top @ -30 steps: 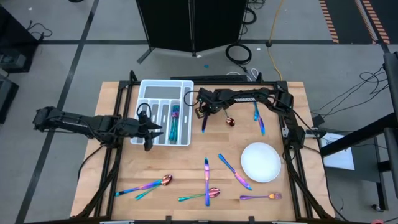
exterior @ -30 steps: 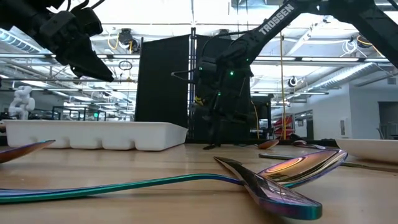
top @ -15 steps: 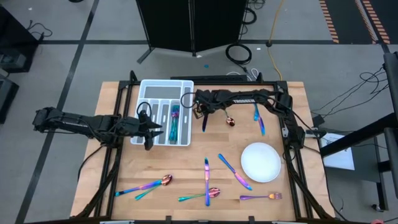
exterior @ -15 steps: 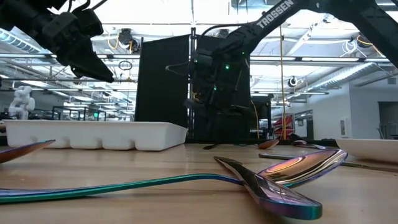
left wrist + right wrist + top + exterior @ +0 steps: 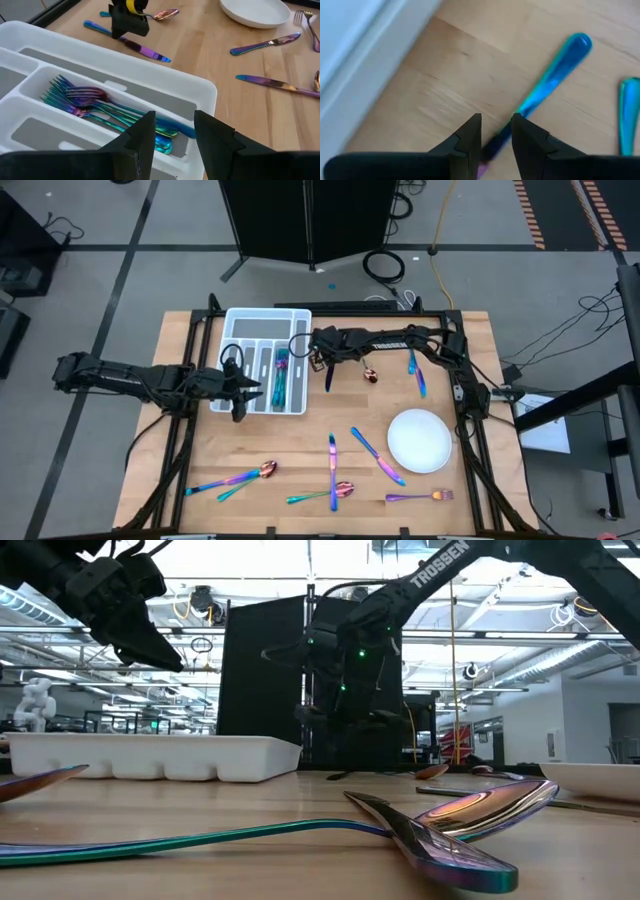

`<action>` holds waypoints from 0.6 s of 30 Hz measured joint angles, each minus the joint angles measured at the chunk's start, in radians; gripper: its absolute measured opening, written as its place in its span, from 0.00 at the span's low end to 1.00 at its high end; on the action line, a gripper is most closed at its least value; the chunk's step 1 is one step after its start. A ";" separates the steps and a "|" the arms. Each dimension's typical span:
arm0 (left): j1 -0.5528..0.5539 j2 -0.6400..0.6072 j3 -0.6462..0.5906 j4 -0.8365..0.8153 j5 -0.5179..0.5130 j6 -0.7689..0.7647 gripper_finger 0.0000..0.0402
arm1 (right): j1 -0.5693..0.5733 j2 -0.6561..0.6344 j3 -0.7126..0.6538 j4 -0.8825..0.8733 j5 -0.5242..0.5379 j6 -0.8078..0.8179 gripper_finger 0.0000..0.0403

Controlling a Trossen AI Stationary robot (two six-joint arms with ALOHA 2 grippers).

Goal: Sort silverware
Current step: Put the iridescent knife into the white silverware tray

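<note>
Both right fingers [image 5: 470, 132] stand parted around a knife [image 5: 547, 82]; left fingers [image 5: 145, 135] hang parted, empty, over the tray [image 5: 200, 92].

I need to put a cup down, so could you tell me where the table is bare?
Free: the wood between the tray and the plate. Crowded: the front edge, strewn with silverware.

I'm seeing bare bench [image 5: 280, 442] lying open mid-table, tray [image 5: 240, 325] walling the left, plate [image 5: 419, 440] and scattered knives [image 5: 377, 457] crowding the right.
</note>
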 joint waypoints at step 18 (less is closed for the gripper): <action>0.000 0.000 0.010 -0.001 0.000 0.000 0.34 | 0.015 0.016 0.000 -0.127 0.029 0.007 0.23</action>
